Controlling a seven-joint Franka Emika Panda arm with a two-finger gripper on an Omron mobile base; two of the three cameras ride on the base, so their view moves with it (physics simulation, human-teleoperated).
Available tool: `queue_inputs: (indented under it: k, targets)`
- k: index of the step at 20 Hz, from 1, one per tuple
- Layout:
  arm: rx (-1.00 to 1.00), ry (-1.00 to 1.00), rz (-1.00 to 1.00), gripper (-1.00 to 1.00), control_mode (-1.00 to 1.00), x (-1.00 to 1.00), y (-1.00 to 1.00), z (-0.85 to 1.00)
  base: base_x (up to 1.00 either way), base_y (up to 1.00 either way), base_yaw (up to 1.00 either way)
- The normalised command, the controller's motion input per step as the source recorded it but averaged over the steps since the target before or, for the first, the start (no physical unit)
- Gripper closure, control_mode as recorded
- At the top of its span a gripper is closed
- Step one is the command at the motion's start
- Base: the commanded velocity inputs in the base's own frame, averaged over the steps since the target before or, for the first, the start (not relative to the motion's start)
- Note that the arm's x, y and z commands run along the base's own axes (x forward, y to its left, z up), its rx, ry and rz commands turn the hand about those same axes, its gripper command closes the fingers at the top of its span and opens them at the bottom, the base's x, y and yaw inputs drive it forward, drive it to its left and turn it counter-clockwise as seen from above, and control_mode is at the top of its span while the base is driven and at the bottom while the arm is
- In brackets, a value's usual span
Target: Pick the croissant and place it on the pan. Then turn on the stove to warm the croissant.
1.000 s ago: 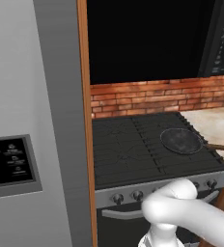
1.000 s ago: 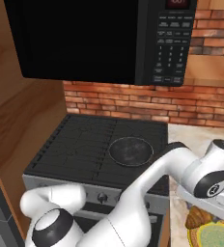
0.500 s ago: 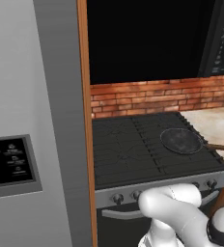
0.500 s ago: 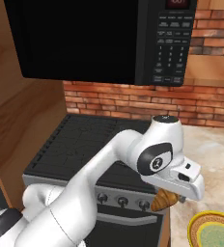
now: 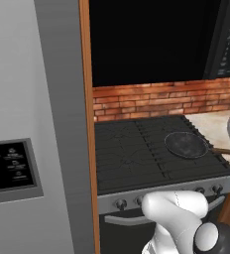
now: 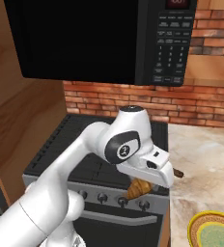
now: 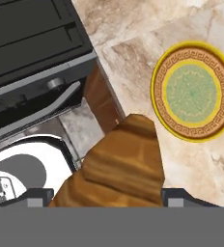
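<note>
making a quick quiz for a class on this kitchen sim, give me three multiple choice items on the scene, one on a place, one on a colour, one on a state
1. Where is the pan?
A. on the stove's back right burner
B. on the stone counter
C. inside the microwave

2. What colours is the plate on the counter?
A. plain white
B. yellow and brown rim with a green centre
C. blue with red dots

3. What is the state of the hand?
A. open and empty
B. shut on a stove knob
C. shut on the croissant, lifted off the counter

Answers:
1. A: the pan sits on the grates of the stove at its back right, its handle pointing toward the counter.
2. B: the plate shows a yellow and brown patterned rim around a green middle.
3. C: the croissant sits between the tips of the hand, above the counter edge.
</note>
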Motion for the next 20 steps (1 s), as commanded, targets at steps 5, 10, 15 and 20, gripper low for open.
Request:
queue_inputs:
  k: [5,10,15,20]
  targets:
    - [0.13,-0.1,0.0,1.0,-1.0,0.39,0.33,0.0,0.0,0.0,0.0]
    - [0.14,-0.09,0.0,1.0,-1.0,0.38,0.28,0.0,0.0,0.0,0.0]
    - [0.08,-0.08,0.02,1.0,-1.0,0.38,0.3,0.0,0.0,0.0,0.0]
    - [0.02,-0.04,0.02,1.0,-1.0,0.49,0.27,-0.05,0.0,0.0,0.0]
